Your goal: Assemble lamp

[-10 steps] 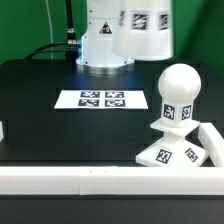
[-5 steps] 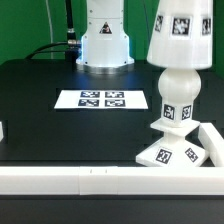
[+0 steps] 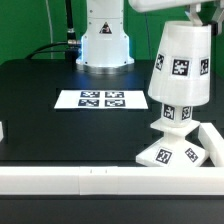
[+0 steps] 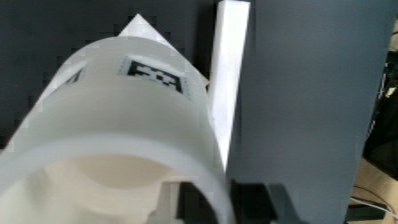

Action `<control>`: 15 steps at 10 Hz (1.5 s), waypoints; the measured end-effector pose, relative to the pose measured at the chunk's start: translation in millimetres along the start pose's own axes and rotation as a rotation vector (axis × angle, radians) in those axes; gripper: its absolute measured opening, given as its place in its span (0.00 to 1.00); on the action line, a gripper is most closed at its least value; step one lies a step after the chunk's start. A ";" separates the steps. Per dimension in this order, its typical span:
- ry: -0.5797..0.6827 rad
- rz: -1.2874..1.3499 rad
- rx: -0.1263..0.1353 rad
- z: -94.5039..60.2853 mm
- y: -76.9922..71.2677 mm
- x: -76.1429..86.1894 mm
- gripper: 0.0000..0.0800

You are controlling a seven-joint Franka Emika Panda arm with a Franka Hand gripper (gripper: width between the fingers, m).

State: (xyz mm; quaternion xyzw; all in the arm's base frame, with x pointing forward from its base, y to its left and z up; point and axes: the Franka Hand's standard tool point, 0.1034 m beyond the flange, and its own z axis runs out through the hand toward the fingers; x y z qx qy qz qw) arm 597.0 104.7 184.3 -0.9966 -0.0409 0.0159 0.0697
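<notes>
The surface (image 3: 40,120) is matte black and fills most of the exterior view. A white rail (image 3: 60,180) borders its near edge, and an angled white piece (image 3: 208,140) meets that rail on the exterior view's right. Behind the surface hangs a green backdrop (image 3: 25,25), with a black cable (image 3: 68,20) running down in front of it beside the arm's white pedestal (image 3: 105,45).

The marker board (image 3: 103,100) lies flat on the surface, in front of the pedestal, well apart from the lamp parts.

On the exterior view's right the base (image 3: 172,155) rests in the corner formed by the rail and the angled piece, tilted a little, with square tags on its sloping sides. The bulb (image 3: 175,117) stands upright in the base; only its tagged neck shows, because the shade (image 3: 180,68) covers its head. The shade is upright, narrow end up and wide mouth down, with tags on its side.

The arm reaches in from the top of the exterior view, and its fingers (image 3: 203,22) meet the shade's upper rim at the frame's edge. In the wrist view the shade (image 4: 125,140) fills most of the picture, and dark fingers (image 4: 180,205) are closed on its thin wall, one inside and one outside. Beside them runs the rail (image 4: 230,70).
</notes>
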 end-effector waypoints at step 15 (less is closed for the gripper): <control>0.000 0.057 -0.003 -11.7 3.4 -18.6 0.87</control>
